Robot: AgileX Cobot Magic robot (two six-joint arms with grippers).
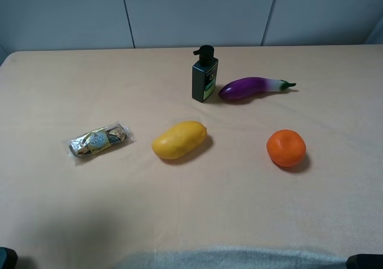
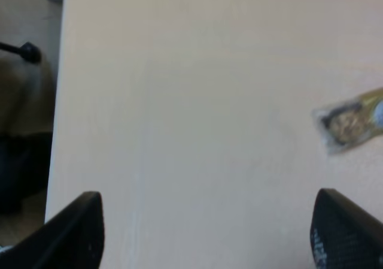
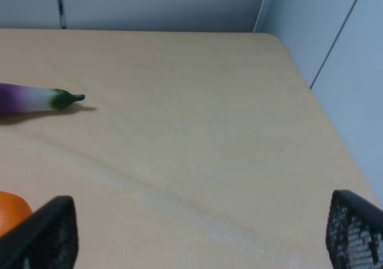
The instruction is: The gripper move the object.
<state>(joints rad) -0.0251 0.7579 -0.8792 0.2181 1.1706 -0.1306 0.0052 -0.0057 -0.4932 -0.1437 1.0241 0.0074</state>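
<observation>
- Pale grey wall panels stand behind a beige bench (image 1: 72, 209) that fills the high view.
- On the bench the pump bottle (image 1: 204, 76) stands upright near the far edge: a small dark green-black rectangular body, a black pump top, and a green-yellow label on the face turned toward the camera.
- Its long axis runs straight up from the bench; the pump spout points to the left of the high view.
- Just beside the bottle, on the right claw's side, lies a purple eggplant (image 1: 254, 87), its green stem pointing away from the bottle; whether the two touch cannot be told.
- The left claw (image 2: 206, 236) is released, its two dark fingers (image 2: 75, 233) spread wide over bare bench with nothing between them.
- Ahead of the left claw and off to one side lies a foil-wrapped chocolate pack (image 2: 353, 120); the bottle is well apart from this claw and out of its camera's sight.
- The right claw (image 3: 200, 236) also stands wide apart and empty, with the eggplant's stem end ahead of it and an orange (image 3: 12, 212) just beside one finger.
- A yellow mango (image 1: 179, 140) lies between the chocolate pack and the orange, nearer the claws than the bottle.
</observation>
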